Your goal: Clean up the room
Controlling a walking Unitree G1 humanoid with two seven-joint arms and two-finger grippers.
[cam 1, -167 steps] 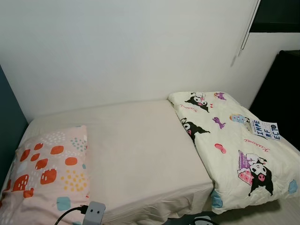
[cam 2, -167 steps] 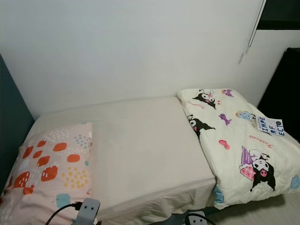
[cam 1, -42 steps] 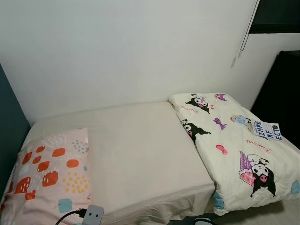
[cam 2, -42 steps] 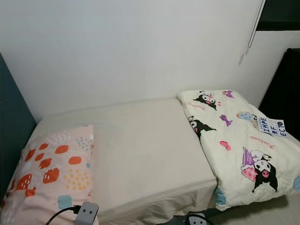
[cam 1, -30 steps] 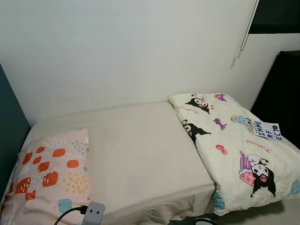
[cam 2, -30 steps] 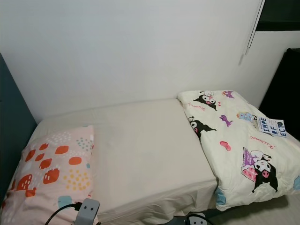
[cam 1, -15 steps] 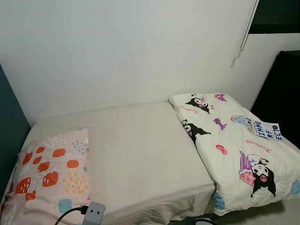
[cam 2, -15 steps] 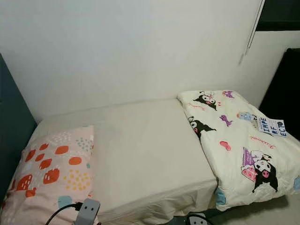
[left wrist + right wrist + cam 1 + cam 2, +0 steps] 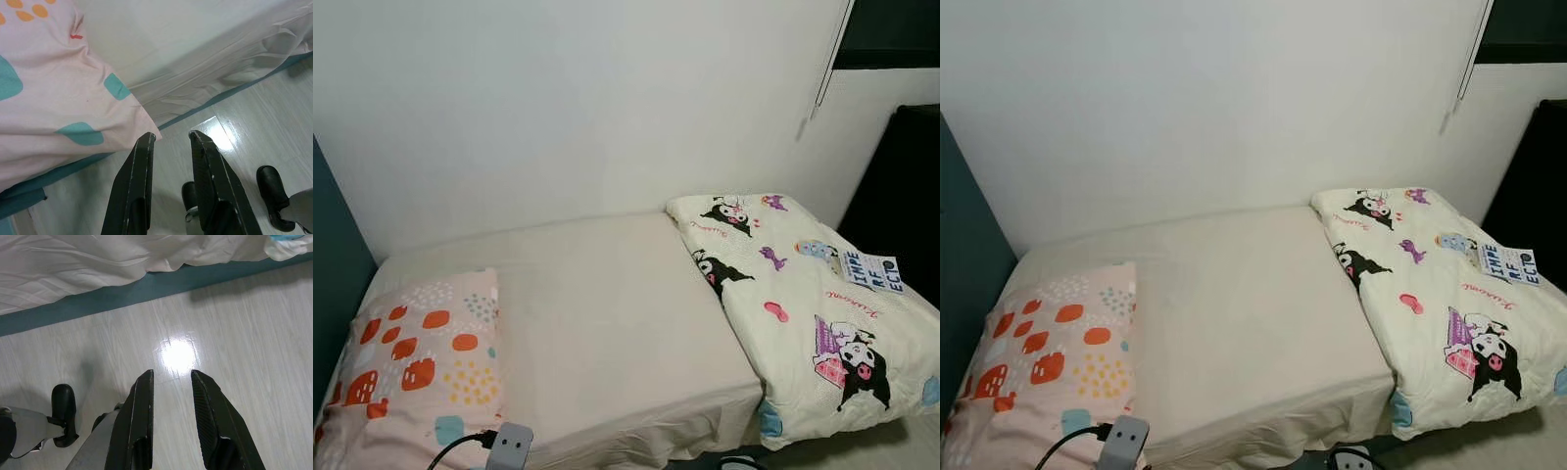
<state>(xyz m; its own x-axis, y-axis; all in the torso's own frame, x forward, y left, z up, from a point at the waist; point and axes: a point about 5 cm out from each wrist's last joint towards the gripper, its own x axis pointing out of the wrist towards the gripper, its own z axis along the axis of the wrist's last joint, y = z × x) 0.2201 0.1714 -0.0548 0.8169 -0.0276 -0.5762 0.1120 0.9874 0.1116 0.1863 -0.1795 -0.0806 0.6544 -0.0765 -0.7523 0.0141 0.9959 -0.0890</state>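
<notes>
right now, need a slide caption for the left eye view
Bed against a white wall, patterned pillow at its left end, folded cartoon-print quilt at its right.

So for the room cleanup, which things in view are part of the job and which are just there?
Job:
- cartoon-print quilt, folded at the bed's right end
- spotted pillow at the left end
- printed card lying on the quilt

Just there:
- beige sheet
- white wall
- blind cord
- wood-look floor

Head pair looking forward and down across the bed [image 9: 607, 313] toward the wall [image 9: 558, 108], sharing nearly the whole scene; each wrist view pointing floorward past slightly parted fingers, bed edge beyond the tips.
</notes>
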